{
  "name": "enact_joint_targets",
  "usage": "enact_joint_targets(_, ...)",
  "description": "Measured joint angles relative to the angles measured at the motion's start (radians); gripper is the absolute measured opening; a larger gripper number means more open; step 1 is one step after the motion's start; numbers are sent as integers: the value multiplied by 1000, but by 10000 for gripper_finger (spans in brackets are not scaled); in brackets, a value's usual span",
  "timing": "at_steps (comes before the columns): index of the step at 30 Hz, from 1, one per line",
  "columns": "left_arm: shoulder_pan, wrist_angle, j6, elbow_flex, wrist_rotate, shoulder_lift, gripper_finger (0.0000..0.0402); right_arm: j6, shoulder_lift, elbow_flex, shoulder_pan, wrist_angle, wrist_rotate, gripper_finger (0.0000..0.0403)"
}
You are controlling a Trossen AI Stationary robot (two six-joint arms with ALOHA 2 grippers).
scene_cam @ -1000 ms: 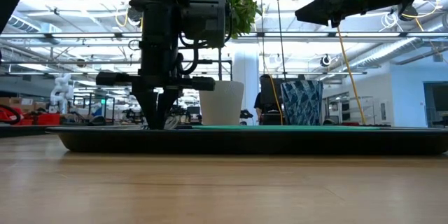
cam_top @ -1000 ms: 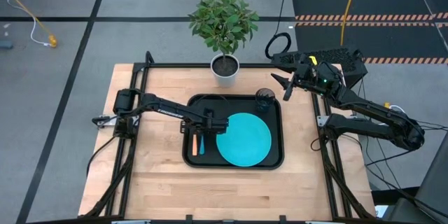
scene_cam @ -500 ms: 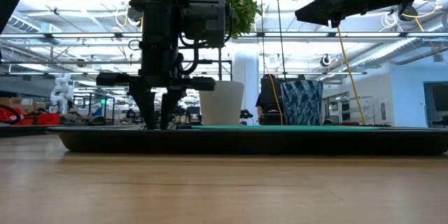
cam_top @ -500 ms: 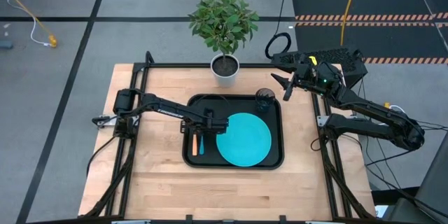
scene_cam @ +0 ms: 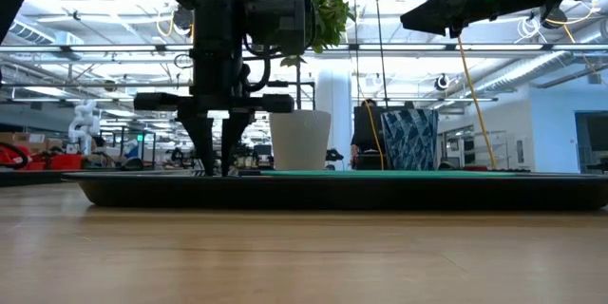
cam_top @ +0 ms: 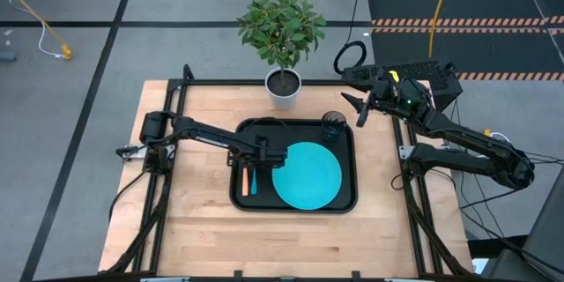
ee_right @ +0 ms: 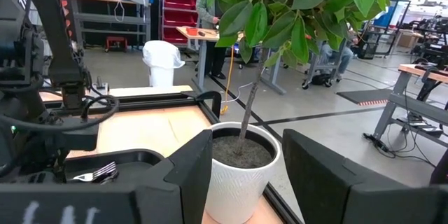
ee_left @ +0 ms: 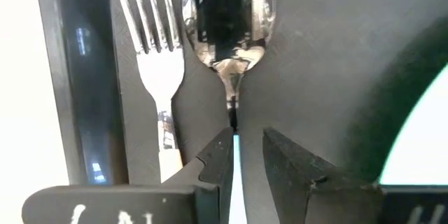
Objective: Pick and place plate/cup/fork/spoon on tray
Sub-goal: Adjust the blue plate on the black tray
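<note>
You are at the tail of the job, by the look of it: the plate (cam_top: 306, 174), cup (cam_top: 333, 123), fork (cam_top: 243, 180) and spoon (cam_top: 252, 181) all sit on the tray (cam_top: 345, 203). The step in hand is letting go of the spoon.

Your left gripper (ee_left: 243, 155) hangs low over the tray's left part, its fingers parted a little with the spoon's pale blue handle showing in the gap. They do not look to be pinching it, so I judge it released. Next, lift that arm straight up, clear of the handle, so a finger does not drag the spoon.

The spoon lies flat beside the fork, apart from it, bowl up and shiny, reflecting the gripper. The fork's tines lie near the tray's left rim. The plate fills the middle and right of the tray; the cup stands at its far right corner.

Your right gripper (cam_top: 359, 112) waits high off the tray's far right corner, facing the plant pot (ee_right: 241, 170), fingers spread and holding nothing.
</note>
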Motion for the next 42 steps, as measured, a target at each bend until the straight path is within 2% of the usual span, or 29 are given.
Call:
enact_joint_targets(8, -7, -8, 14, 1, -1, -19, 81, 3, 0, 0, 0, -15, 0, 169)
enact_joint_targets(12, -23, 0, 61, 3, -98, -38, 81, 3, 0, 0, 0, -15, 0, 169)
enact_joint_targets(16, -70, 32, 118, 3, -333, -44, 81, 3, 6, 0, 0, -15, 0, 169)
enact_joint_targets(20, -136, 104, 222, 4, -632, -62, 81, 3, 39, 0, 0, -2, 0, 169)
enact_joint_targets(24, -207, 230, 439, 4, -947, -102, 81, 2, 127, 0, 3, 28, 0, 169)
enact_joint_targets(27, -233, 325, 627, 4, -1066, -147, 81, -27, 230, 1, 23, 58, 1, 169)
enact_joint_targets(29, -234, 390, 734, 5, -1076, -174, 81, -73, 297, 24, 51, 25, 31, 169)
enact_joint_targets(30, -233, 405, 781, 4, -1074, -187, 81, -106, 328, 49, 70, -22, 82, 169)
enact_joint_targets(33, -234, 484, 906, 4, -1076, -224, 81, -205, 374, 123, 125, -194, 338, 169)
enact_joint_targets(35, -234, 532, 1002, 4, -1076, -248, 81, -211, 383, 136, 143, -230, 440, 169)
enact_joint_targets(39, -211, 662, 1177, -9, -1049, -293, 81, -204, 344, 135, 145, -263, 425, 169)
enact_joint_targets(42, -182, 841, 1332, -61, -920, -312, 81, -167, 306, 135, 145, -289, 423, 169)
